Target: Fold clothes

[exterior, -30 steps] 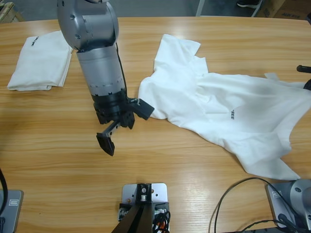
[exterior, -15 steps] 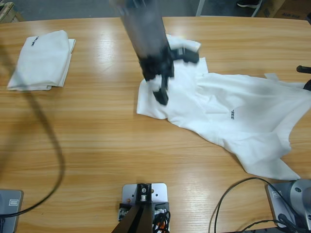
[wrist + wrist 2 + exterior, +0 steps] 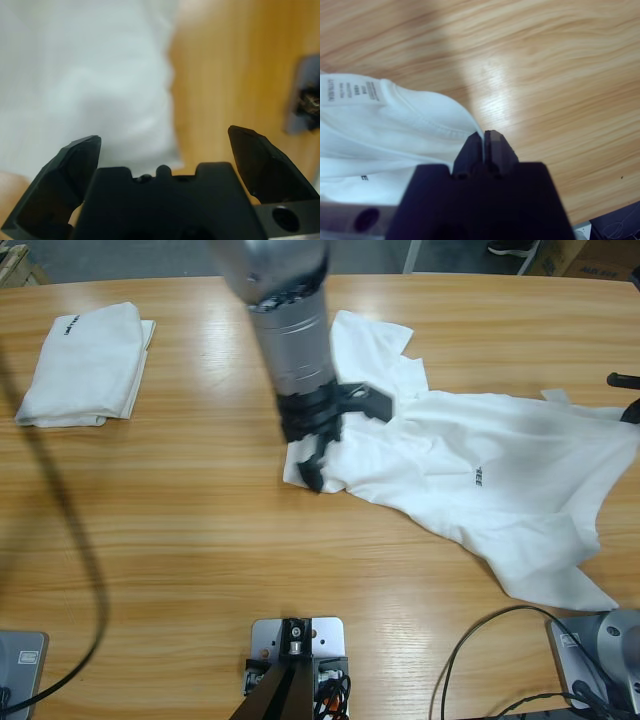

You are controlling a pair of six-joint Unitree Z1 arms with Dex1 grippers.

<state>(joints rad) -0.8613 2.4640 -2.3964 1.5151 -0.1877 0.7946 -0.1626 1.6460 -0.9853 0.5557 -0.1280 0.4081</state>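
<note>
Lying spread T-shirt, long axis upper-left to lower-right | left jaws released | right jaws pinching its edge

The high view looks down at a slant on the bench; both wrist views hover close over the same spread shirt, also seen from above.

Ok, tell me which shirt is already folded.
The small shirt at the table's far left: a neat folded rectangle. The other shirt lies spread and rumpled, under the left gripper.
</note>
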